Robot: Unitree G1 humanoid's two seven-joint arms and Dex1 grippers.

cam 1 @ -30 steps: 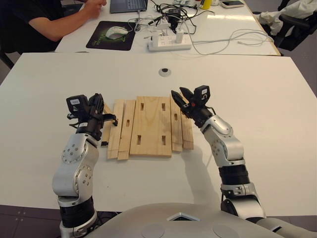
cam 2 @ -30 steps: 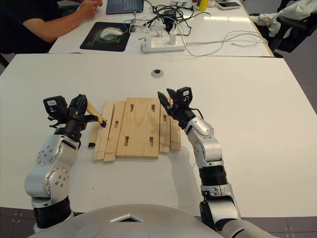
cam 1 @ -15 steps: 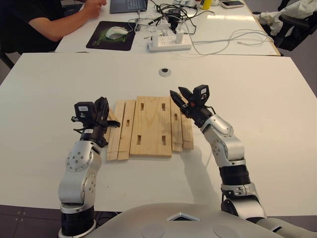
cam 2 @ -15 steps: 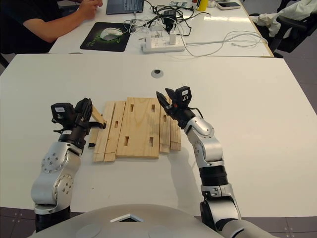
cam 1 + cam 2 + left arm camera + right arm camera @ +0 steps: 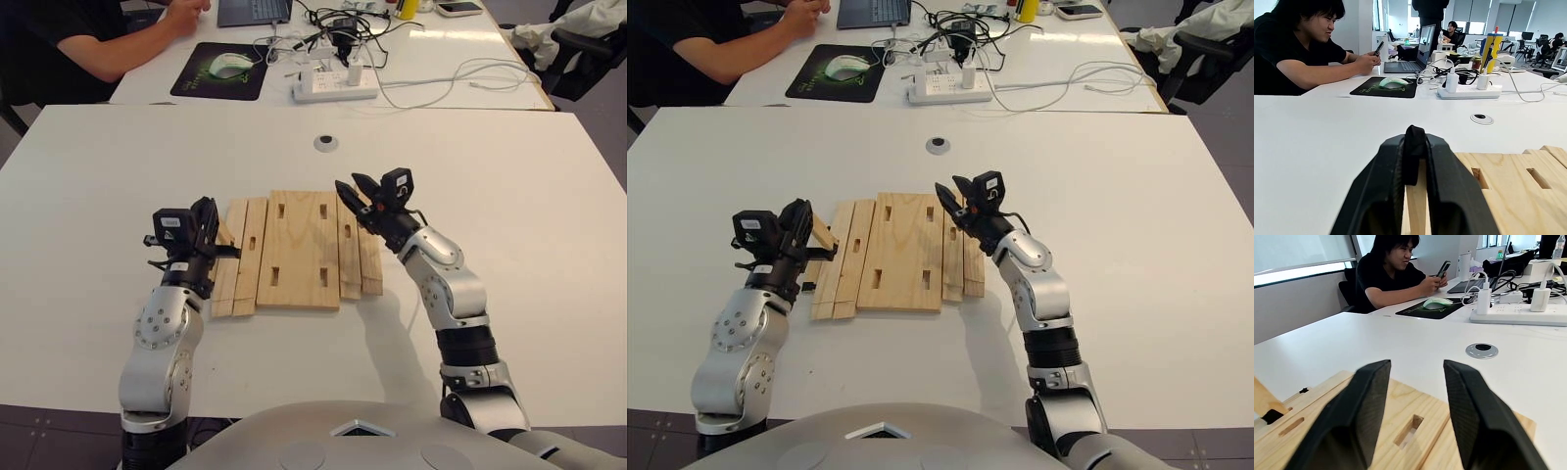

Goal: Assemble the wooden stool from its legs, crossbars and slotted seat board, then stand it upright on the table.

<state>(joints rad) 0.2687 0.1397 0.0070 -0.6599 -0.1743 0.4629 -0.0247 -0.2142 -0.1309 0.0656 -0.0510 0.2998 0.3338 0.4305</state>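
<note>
the left claw (image 5: 1414,147) is shut tight on a thin wooden bar (image 5: 1416,210), which is gripped just beside the left edge of the flat wood pieces. the right claw (image 5: 1414,367) is partly open with nothing in it, just above the far right corner of the slotted seat board (image 5: 299,245). the seat board is laid flat on the white table (image 5: 490,176), with long planks (image 5: 242,257) set close along its left side and other planks (image 5: 350,266) along its right side.
</note>
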